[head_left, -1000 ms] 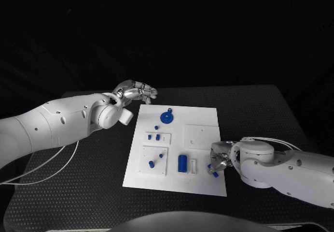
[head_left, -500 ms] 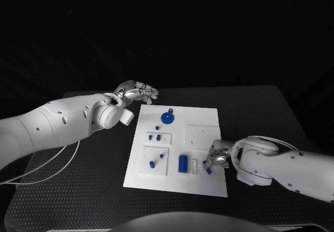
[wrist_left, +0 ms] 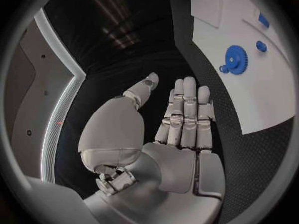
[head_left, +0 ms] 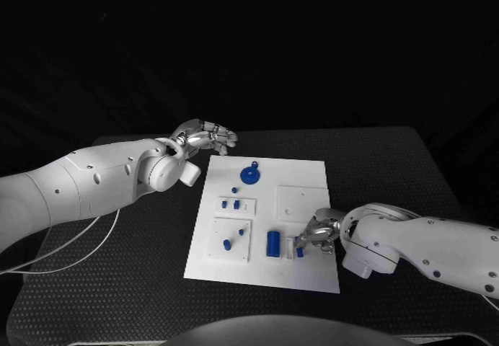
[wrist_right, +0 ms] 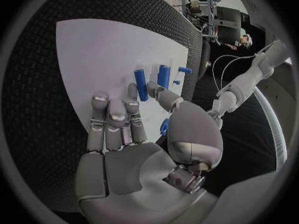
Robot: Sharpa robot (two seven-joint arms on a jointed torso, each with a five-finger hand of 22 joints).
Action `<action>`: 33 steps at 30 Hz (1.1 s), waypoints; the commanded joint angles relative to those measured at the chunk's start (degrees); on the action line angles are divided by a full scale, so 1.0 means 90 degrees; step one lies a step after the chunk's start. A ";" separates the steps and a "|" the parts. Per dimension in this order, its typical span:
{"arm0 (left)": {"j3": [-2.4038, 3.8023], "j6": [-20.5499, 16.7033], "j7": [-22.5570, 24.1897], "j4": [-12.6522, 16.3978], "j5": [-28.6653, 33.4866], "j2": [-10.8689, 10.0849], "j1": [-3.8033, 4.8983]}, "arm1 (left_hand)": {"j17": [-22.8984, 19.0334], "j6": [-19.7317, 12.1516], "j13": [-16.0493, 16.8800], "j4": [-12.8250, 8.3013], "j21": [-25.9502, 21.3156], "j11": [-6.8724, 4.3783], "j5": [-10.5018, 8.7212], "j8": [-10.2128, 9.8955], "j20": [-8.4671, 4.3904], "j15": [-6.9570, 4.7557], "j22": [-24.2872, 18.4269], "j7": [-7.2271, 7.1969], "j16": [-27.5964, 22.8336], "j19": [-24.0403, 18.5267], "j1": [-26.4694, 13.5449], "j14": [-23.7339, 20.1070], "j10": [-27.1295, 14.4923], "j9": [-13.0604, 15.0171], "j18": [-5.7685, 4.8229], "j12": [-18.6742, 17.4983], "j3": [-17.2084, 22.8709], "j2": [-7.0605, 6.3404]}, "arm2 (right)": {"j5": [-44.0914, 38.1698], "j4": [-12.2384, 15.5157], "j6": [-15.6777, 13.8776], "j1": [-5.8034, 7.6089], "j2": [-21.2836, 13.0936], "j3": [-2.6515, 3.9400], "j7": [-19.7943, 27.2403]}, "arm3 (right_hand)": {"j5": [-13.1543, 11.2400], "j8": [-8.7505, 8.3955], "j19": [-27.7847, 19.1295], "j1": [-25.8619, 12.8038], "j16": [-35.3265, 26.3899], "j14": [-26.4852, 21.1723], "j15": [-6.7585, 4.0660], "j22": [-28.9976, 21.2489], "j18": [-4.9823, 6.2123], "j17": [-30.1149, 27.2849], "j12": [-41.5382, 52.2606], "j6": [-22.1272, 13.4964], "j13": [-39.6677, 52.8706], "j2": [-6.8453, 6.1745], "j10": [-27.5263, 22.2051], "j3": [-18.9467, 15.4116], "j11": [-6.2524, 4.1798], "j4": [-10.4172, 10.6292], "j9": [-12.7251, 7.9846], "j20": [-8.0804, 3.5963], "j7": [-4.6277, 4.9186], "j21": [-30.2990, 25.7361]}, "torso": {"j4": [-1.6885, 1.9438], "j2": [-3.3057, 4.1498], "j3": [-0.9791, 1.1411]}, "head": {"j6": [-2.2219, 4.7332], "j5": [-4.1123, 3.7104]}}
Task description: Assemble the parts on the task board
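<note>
A: So, right hand (head_left: 320,238) pinches a small blue peg (head_left: 299,251), low over the task board (head_left: 301,173) by the blue cylinder (head_left: 273,244) lying on its side, probably lining up an insert.

B: Left hand (head_left: 204,135)?

A: Released, fingers apart, parked past the board's far corner near the blue gear (head_left: 249,174), likely keeping clear.

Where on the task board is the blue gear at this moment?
In the head view the blue gear sits near the far edge of the task board, towards its left side, close to the robot's left hand, which hovers just off that corner.

white rounded arm shells; silver segmented left hand (head_left: 204,135), right hand (head_left: 318,236); thin white cables trailing
</note>
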 commanded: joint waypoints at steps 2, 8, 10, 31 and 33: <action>0.0004 0.0100 0.0033 0.0017 -0.0017 0.0013 0.0007 | 0.0010 -0.0032 0.0003 0.0037 -0.0034 -0.0009 0.0011 0.0004 -0.0004 0.0025 0.0135 0.0011 -0.0044 0.0018 -0.0026 0.0004 -0.0017 -0.0008 0.0117 0.0012 0.0008 -0.0012 | 0.0493 -0.0044 -0.0060 -0.0002 0.0082 -0.0003 0.0019 | 0.0029 -0.0005 0.0043 -0.0081 0.0015 0.0001 -0.0029 -0.0011 0.0080 -0.0010 -0.0045 0.0042 0.0009 0.0013 0.0039 -0.0008 -0.0006 -0.0024 -0.0012 -0.0007 -0.0005 0.0022 | 0.0001 -0.0006 0.0002 | 0.0001 0.0001; 0.0004 0.0103 0.0027 0.0019 -0.0019 0.0010 0.0007 | 0.0012 -0.0033 0.0003 0.0039 -0.0034 -0.0008 0.0011 0.0004 -0.0003 0.0025 0.0135 0.0011 -0.0045 0.0018 -0.0027 0.0004 -0.0017 -0.0008 0.0117 0.0012 0.0007 -0.0013 | 0.0592 -0.0046 -0.0090 -0.0003 0.0121 -0.0003 0.0023 | 0.0024 -0.0012 0.0040 -0.0137 0.0015 -0.0002 -0.0026 -0.0015 0.0080 -0.0012 -0.0047 0.0044 0.0016 0.0012 0.0030 -0.0027 -0.0002 -0.0021 -0.0018 -0.0007 -0.0002 0.0021 | 0.0003 0.0004 0.0011 | -0.0007 0.0011; 0.0004 0.0103 0.0027 0.0018 -0.0019 0.0011 0.0007 | 0.0013 -0.0033 0.0003 0.0039 -0.0034 -0.0008 0.0011 0.0004 -0.0003 0.0025 0.0135 0.0011 -0.0046 0.0018 -0.0028 0.0004 -0.0017 -0.0008 0.0116 0.0012 0.0006 -0.0014 | 0.0594 -0.0062 -0.0042 -0.0003 0.0151 -0.0003 0.0023 | 0.0022 -0.0014 0.0039 -0.0150 0.0015 -0.0003 -0.0026 -0.0016 0.0080 -0.0012 -0.0047 0.0045 0.0018 0.0013 0.0029 -0.0031 -0.0002 -0.0020 -0.0019 -0.0007 -0.0002 0.0021 | 0.0001 0.0000 0.0009 | -0.0005 0.0008; 0.0003 0.0105 0.0016 0.0026 -0.0023 -0.0003 0.0007 | 0.0019 -0.0034 0.0003 0.0046 -0.0036 -0.0008 0.0010 0.0005 -0.0002 0.0026 0.0135 0.0012 -0.0052 0.0017 -0.0031 0.0003 -0.0018 -0.0009 0.0116 0.0012 0.0004 -0.0015 | 0.0555 -0.0227 0.0095 -0.0071 0.0292 -0.0003 0.0031 | 0.0018 -0.0029 0.0028 -0.0230 0.0016 -0.0010 -0.0022 -0.0020 0.0080 -0.0014 -0.0049 0.0039 0.0030 0.0033 0.0012 -0.0057 0.0002 -0.0016 -0.0028 -0.0006 0.0002 0.0019 | -0.0001 0.0001 0.0010 | -0.0031 0.0042; 0.0003 0.0105 0.0016 0.0027 -0.0023 -0.0007 0.0007 | 0.0020 -0.0034 0.0003 0.0047 -0.0036 -0.0008 0.0010 0.0005 -0.0002 0.0026 0.0135 0.0012 -0.0053 0.0018 -0.0031 0.0003 -0.0018 -0.0009 0.0115 0.0012 0.0004 -0.0015 | 0.0522 -0.0241 0.0091 -0.0082 0.0306 -0.0003 0.0033 | 0.0017 -0.0030 0.0026 -0.0234 0.0016 -0.0011 -0.0022 -0.0021 0.0080 -0.0014 -0.0049 0.0038 0.0030 0.0033 0.0011 -0.0058 0.0003 -0.0016 -0.0028 -0.0006 0.0003 0.0018 | 0.0000 0.0001 0.0014 | -0.0038 0.0042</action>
